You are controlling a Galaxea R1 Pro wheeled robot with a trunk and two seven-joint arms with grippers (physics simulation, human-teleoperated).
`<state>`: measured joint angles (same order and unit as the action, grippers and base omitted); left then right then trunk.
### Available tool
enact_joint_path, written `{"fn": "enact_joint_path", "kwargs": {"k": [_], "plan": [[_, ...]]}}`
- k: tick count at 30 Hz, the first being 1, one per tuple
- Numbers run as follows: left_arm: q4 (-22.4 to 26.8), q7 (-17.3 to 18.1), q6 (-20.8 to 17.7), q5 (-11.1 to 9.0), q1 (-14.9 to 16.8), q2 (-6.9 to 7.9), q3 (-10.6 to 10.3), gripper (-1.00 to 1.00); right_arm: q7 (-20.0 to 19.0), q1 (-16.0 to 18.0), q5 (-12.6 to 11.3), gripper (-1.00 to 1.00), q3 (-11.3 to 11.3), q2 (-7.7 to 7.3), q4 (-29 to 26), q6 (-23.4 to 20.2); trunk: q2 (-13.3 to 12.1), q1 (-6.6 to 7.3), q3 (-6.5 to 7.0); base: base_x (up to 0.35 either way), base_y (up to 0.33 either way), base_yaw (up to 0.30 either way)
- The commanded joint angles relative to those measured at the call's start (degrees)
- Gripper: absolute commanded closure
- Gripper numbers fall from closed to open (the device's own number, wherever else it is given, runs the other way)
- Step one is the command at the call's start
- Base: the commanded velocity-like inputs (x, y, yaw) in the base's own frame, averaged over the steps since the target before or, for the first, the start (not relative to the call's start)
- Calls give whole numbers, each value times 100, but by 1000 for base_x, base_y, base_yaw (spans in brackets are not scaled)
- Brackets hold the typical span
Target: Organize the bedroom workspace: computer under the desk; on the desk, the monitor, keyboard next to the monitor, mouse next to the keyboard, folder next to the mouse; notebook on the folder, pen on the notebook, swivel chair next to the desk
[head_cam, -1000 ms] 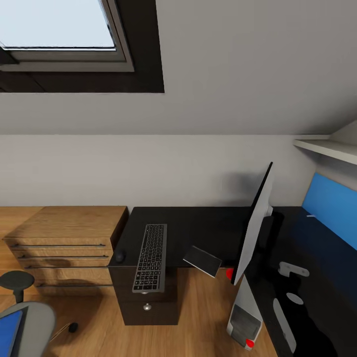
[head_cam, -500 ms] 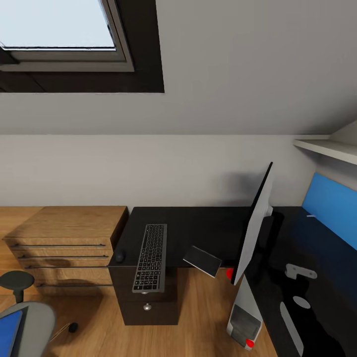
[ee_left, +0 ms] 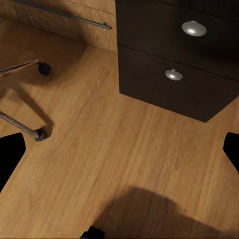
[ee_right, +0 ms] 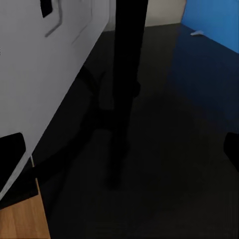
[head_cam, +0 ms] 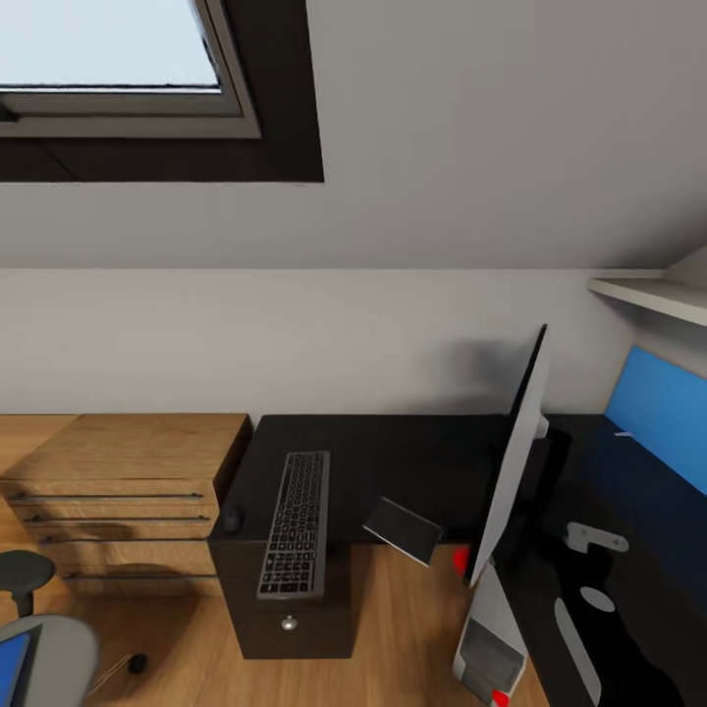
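Note:
On the black desk [head_cam: 393, 462] lies the keyboard [head_cam: 293, 525], its near end jutting past the edge, with the mouse [head_cam: 232, 517] just left of it. The dark grey notebook [head_cam: 403, 530] overhangs the desk edge beside the monitor [head_cam: 516, 462], which is seen edge-on. The computer [head_cam: 486, 643] stands on the floor below. A thin white pen [head_cam: 621, 433] lies by the blue panel. At the lower left, the swivel chair [head_cam: 54, 648] carries the blue folder [head_cam: 10, 668]. My left gripper [ee_left: 119, 149] is open over the floor. My right gripper [ee_right: 119, 152] is open behind the monitor stand [ee_right: 124, 74].
A light-wood chest [head_cam: 128, 491] stands left of the desk's drawer unit [ee_left: 174, 55]. The chair's chrome legs and castors [ee_left: 41, 133] spread over the wooden floor. A blue wall panel [head_cam: 663, 412] and a white shelf [head_cam: 648, 295] are at the right. Pale arm parts [head_cam: 594, 537] show over the desk.
The whole head view has shifted slightly, so the camera has moved. The pale arm parts over the right of the desk have slid a little. The things on the desk lie as before.

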<state>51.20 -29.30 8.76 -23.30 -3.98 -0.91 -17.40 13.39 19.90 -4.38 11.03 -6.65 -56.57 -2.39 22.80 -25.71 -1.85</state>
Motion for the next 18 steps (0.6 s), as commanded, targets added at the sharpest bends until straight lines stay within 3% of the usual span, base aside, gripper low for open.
{"fn": "enact_joint_path", "kwargs": {"k": [1,6,18], "plan": [[5,-22,38,-60,2,3,-18,-100,23,3,-45,-100,-10,-3,-3,-23,12,-7,-12,281,0,0],[-1,-24,38,-60,2,3,-107,-100,23,5,-41,-100,-10,-6,148,1,12,-7,-12,224,-48,0],[-20,-26,38,-66,2,3,-180,-100,23,6,-45,-100,-4,-11,224,36,12,-7,-12,182,-160,0]]}}
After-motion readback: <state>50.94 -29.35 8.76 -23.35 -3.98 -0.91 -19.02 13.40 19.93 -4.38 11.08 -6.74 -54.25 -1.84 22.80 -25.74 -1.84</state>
